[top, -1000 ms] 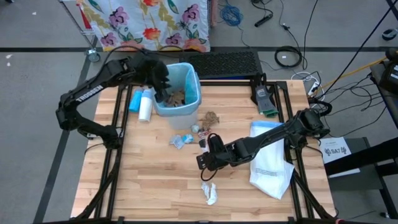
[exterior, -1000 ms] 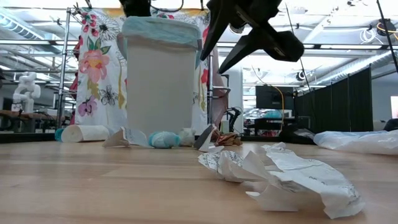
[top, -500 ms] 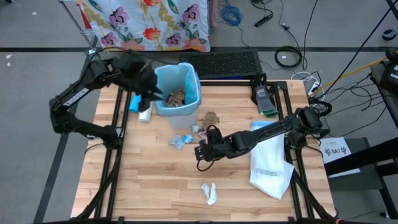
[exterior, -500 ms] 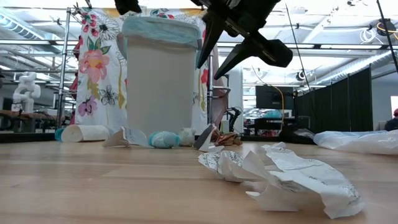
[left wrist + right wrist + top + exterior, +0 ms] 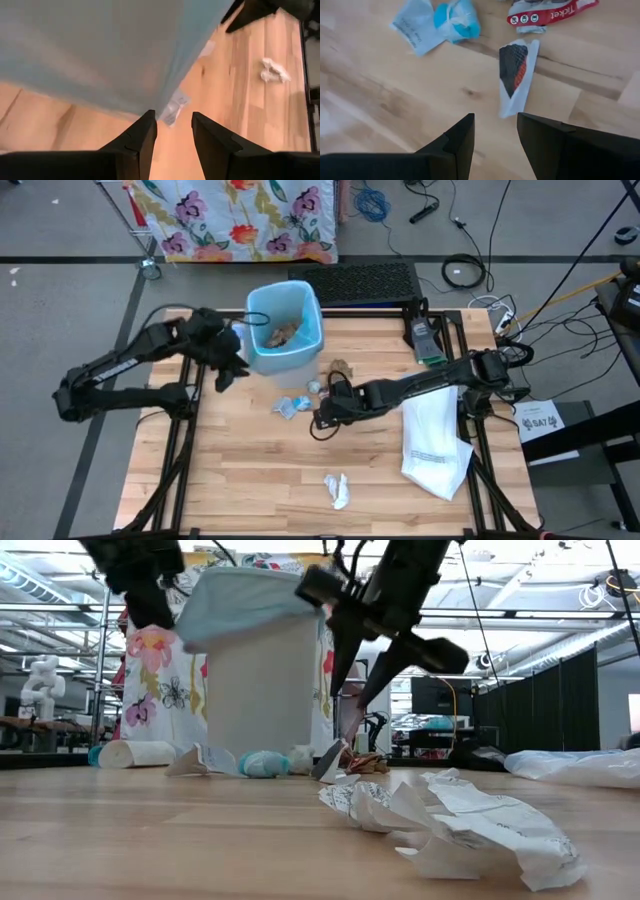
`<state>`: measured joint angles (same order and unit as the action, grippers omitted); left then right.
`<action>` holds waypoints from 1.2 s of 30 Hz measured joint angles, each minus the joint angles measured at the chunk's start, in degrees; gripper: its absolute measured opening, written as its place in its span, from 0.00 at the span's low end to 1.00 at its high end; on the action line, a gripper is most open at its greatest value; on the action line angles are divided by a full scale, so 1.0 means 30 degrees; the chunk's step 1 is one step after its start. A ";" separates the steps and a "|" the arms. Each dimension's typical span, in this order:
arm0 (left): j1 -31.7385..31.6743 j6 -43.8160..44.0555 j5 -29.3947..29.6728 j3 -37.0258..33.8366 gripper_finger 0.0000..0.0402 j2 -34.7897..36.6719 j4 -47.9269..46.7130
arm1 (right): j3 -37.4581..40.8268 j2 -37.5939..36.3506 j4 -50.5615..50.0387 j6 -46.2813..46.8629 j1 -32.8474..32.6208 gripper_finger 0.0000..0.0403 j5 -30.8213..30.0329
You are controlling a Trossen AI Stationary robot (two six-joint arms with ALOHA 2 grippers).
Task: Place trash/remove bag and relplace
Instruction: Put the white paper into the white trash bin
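Left gripper (image 5: 226, 370) at about rim height beside the bin (image 5: 283, 326), on its left side in the high view, fingers (image 5: 141, 138) spread a little with bare table showing between them in the left wrist view; nothing pinched. Just ahead of those fingers, the light-blue bag (image 5: 238, 602) lining the bin, its folded-over rim hanging lower on one side in the low view. Some brown and pale trash (image 5: 283, 334) already down inside the lined bin.

Right gripper (image 5: 322, 417) out over the middle of the table (image 5: 240, 470), pointed down at the loose litter, fingers (image 5: 456, 139) parted and empty. Just in front of them in the right wrist view, a white wrapper with a dark and red patch (image 5: 516, 75), lying flat on the wood; beyond it a light-blue scrap (image 5: 456, 18) against a pale printed paper, and a red-and-white wrapper (image 5: 547, 12) at the far edge, possibly a ticket sleeve, print only partly legible.

Brown crumpled scrap (image 5: 340, 367) near the bin's foot. White crumpled paper (image 5: 337, 490) well apart, toward the near edge. Large white bag (image 5: 433, 438) spread flat on the table's right side, under the right arm.
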<state>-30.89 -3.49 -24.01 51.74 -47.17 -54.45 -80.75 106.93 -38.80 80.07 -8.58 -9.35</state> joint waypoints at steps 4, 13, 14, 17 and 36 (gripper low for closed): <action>-0.0015 0.0718 0.0102 -0.1277 0.32 0.2014 -0.0161 | 0.0000 0.0699 0.0515 -0.0594 0.0567 0.35 0.0149; 0.0000 0.1661 0.1850 -0.1346 0.32 0.6538 -0.0177 | 0.0007 0.2614 0.2057 -0.2914 0.1526 0.32 0.2488; 0.0001 0.1950 0.2067 -0.1450 0.32 0.6965 -0.0242 | 0.0007 0.2849 0.2368 -0.3046 0.1560 0.29 0.2572; -0.0007 0.2106 0.2327 -0.2146 0.32 0.8026 -0.0770 | 0.0015 0.3164 0.3305 -0.3497 0.1586 0.11 0.2593; 0.0000 0.4063 0.2477 -0.5306 0.32 1.1436 0.0123 | 0.0007 0.1233 0.3219 -0.2719 -0.0069 0.00 0.0651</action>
<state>-30.89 8.70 -16.58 35.82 -12.86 -54.08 -80.73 110.63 -29.14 71.91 -8.79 -7.40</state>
